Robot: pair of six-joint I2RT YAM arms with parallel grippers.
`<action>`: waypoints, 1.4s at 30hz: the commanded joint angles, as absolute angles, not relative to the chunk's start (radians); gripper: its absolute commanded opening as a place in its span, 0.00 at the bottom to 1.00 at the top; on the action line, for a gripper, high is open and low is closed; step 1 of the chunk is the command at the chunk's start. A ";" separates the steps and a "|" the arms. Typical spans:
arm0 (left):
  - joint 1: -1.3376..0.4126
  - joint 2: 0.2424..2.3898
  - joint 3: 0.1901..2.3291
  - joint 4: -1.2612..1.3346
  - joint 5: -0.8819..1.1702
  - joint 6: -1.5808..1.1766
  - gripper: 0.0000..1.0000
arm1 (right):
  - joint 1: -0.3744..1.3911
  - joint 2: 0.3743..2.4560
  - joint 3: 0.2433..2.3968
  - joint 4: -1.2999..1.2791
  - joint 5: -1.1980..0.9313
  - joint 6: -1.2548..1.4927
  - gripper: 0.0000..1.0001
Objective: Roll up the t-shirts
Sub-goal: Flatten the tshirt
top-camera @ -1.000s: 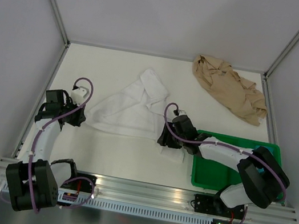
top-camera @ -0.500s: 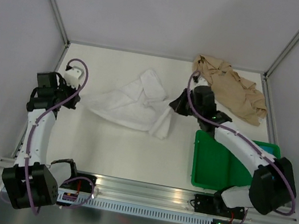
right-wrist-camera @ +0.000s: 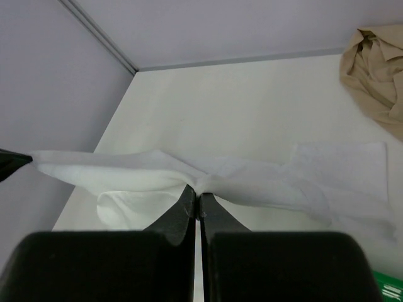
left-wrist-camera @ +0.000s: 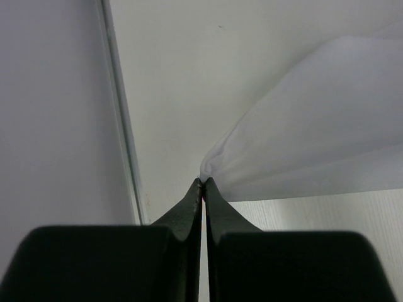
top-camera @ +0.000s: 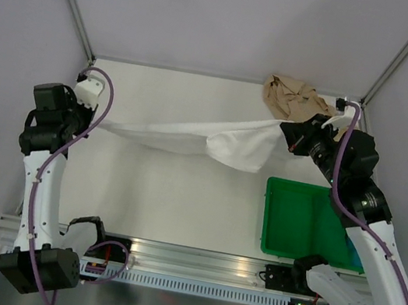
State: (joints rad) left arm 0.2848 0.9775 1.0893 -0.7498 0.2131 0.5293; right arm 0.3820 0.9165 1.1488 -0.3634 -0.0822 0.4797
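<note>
Arms swung apart: white t-shirt [top-camera: 214, 142] now stretched between left gripper [left-wrist-camera: 203, 184] and right gripper [right-wrist-camera: 196, 198], both pinching cloth. Keep tension even, lower flat.

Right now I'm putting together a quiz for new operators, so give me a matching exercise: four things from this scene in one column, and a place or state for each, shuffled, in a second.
Things
1. white t-shirt
2. tan t-shirt
3. green tray
4. left gripper

Places or states
A. bunched up in the far right corner
B. shut on white cloth at the left side
C. lying flat at the near right
D. stretched wide, pinched at both ends

Pairs: 1-D, 2-A, 3-C, 4-B
</note>
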 commanded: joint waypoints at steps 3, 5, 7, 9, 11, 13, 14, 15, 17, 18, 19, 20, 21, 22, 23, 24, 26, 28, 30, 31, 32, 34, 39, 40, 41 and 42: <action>0.290 0.980 1.359 -0.857 0.163 0.594 0.02 | 0.377 0.919 1.270 -0.482 -0.147 0.433 0.00; 0.290 0.991 1.426 -0.900 0.167 0.581 0.02 | 0.377 0.926 1.284 -0.485 -0.187 0.430 0.00; 0.288 1.002 1.439 -0.907 0.173 0.558 0.02 | 0.379 0.943 1.267 -0.474 -0.205 0.422 0.00; 0.290 1.008 1.411 -0.904 0.233 0.526 0.02 | 0.377 0.995 1.247 -0.436 -0.235 0.422 0.00; 0.287 1.037 1.379 -0.879 0.299 0.485 0.02 | 0.377 1.058 1.236 -0.393 -0.281 0.419 0.00; 0.284 1.074 1.376 -0.824 0.366 0.437 0.02 | 0.377 1.194 1.311 -0.365 -0.297 0.404 0.00; 0.275 1.086 1.381 -0.799 0.376 0.417 0.02 | 0.377 1.297 1.356 -0.362 -0.305 0.397 0.00; 0.258 1.098 1.388 -0.766 0.374 0.396 0.02 | 0.376 1.349 1.406 -0.367 -0.302 0.393 0.00; 0.210 1.141 1.439 -0.695 0.306 0.352 0.02 | 0.376 1.452 1.605 -0.376 -0.304 0.380 0.00; 0.149 1.155 1.460 -0.672 0.269 0.341 0.02 | 0.376 1.550 1.759 -0.393 -0.292 0.385 0.00; 0.114 1.182 1.500 -0.651 0.189 0.334 0.02 | 0.373 1.595 1.835 -0.402 -0.290 0.391 0.00; 0.051 1.192 1.517 -0.599 0.157 0.330 0.02 | 0.367 1.673 1.911 -0.408 -0.291 0.397 0.00; 0.029 1.199 1.529 -0.568 0.134 0.330 0.02 | 0.362 1.704 2.045 -0.413 -0.282 0.411 0.00; 0.017 1.206 1.561 -0.533 0.091 0.313 0.02 | 0.347 1.733 2.110 -0.414 -0.284 0.425 0.00; 0.014 1.222 1.581 -0.505 0.069 0.299 0.02 | 0.339 1.774 2.168 -0.404 -0.285 0.452 0.00; 0.015 1.235 1.601 -0.453 0.042 0.292 0.02 | 0.328 1.790 2.266 -0.393 -0.285 0.465 0.00; 0.017 1.268 1.650 -0.407 -0.052 0.290 0.02 | 0.292 1.815 2.328 -0.349 -0.287 0.507 0.00; 0.018 1.287 1.675 -0.345 -0.099 0.304 0.02 | 0.258 1.809 2.339 -0.315 -0.291 0.523 0.00; 0.035 1.307 1.681 -0.318 -0.100 0.299 0.02 | 0.245 1.781 2.289 -0.293 -0.293 0.496 0.00; 0.043 1.313 1.680 -0.304 -0.098 0.290 0.02 | 0.242 1.766 2.261 -0.295 -0.290 0.480 0.00; 0.060 1.319 1.680 -0.299 -0.094 0.281 0.02 | 0.241 1.735 2.228 -0.293 -0.287 0.465 0.00; 0.081 1.322 1.652 -0.281 -0.072 0.278 0.02 | 0.239 1.697 2.099 -0.291 -0.294 0.436 0.00; 0.080 1.200 1.464 -0.232 0.039 0.313 0.02 | 0.241 1.481 1.571 -0.198 -0.313 0.478 0.00; 0.080 1.187 1.433 -0.250 0.063 0.330 0.02 | 0.242 1.445 1.483 -0.169 -0.313 0.489 0.00; 0.080 1.175 1.399 -0.256 0.081 0.343 0.02 | 0.245 1.387 1.325 -0.131 -0.305 0.498 0.00; 0.081 1.158 1.360 -0.258 0.089 0.356 0.02 | 0.247 1.362 1.256 -0.118 -0.301 0.508 0.00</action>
